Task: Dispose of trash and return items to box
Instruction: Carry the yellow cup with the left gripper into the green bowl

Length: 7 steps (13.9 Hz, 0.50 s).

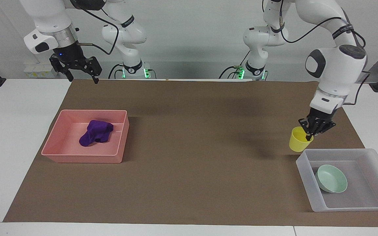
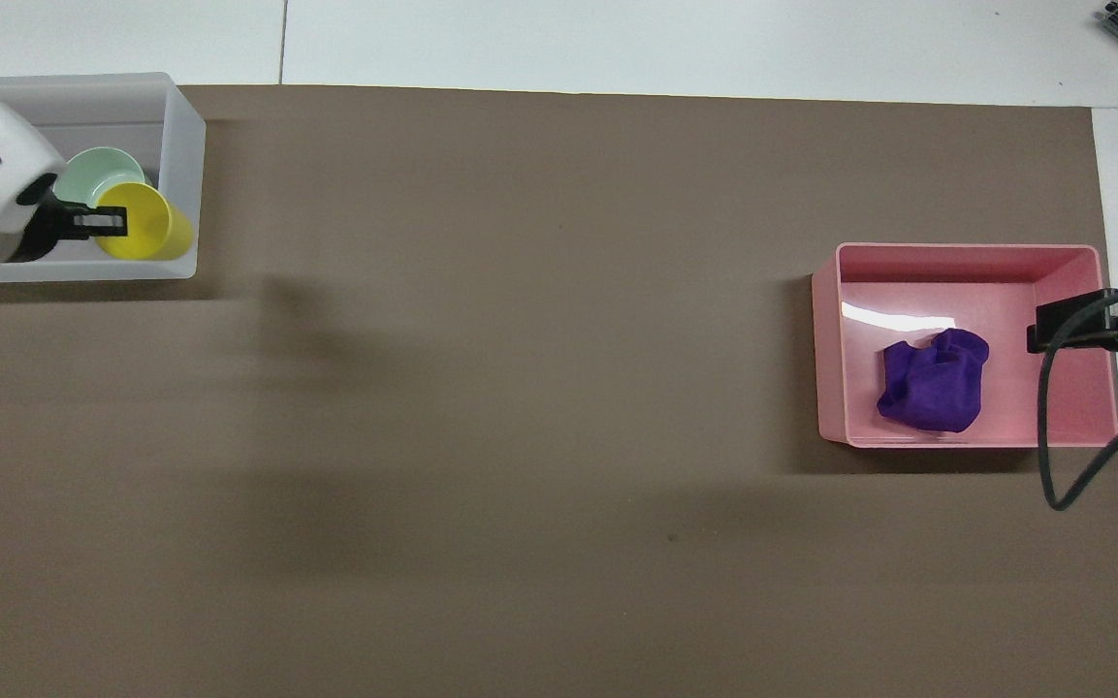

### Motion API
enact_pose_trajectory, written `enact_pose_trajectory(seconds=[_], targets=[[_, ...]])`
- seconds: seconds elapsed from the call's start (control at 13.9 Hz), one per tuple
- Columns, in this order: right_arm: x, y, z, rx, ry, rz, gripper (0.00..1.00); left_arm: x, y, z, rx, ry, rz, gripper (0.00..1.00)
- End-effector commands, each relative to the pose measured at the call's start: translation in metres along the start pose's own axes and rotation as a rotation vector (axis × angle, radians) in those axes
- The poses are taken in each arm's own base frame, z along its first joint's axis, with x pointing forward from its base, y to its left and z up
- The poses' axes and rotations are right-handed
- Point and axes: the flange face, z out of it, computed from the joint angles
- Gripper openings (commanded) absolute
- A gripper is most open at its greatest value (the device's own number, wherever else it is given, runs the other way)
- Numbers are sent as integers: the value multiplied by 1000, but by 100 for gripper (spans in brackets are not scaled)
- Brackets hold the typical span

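Yellow cup [image 1: 298, 139] pinched by rim in left hand [image 1: 308, 136].
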Motion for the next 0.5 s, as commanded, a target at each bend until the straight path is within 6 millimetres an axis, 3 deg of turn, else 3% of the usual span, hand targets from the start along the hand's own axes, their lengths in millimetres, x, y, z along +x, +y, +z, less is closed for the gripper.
enact_pose_trajectory(seconds=[0.0,0.22,0.43], targets=[[-3,0,-2,-2,-22,-20,100,42,-28,17,10,-1,-15,0],[-4,-1,1,-1,-3,-14,100,63,-56,41,13,-10,-35,0],[-5,-1,3,-2,-3,-8,100,70,-85,74,13,-21,-41,0]])
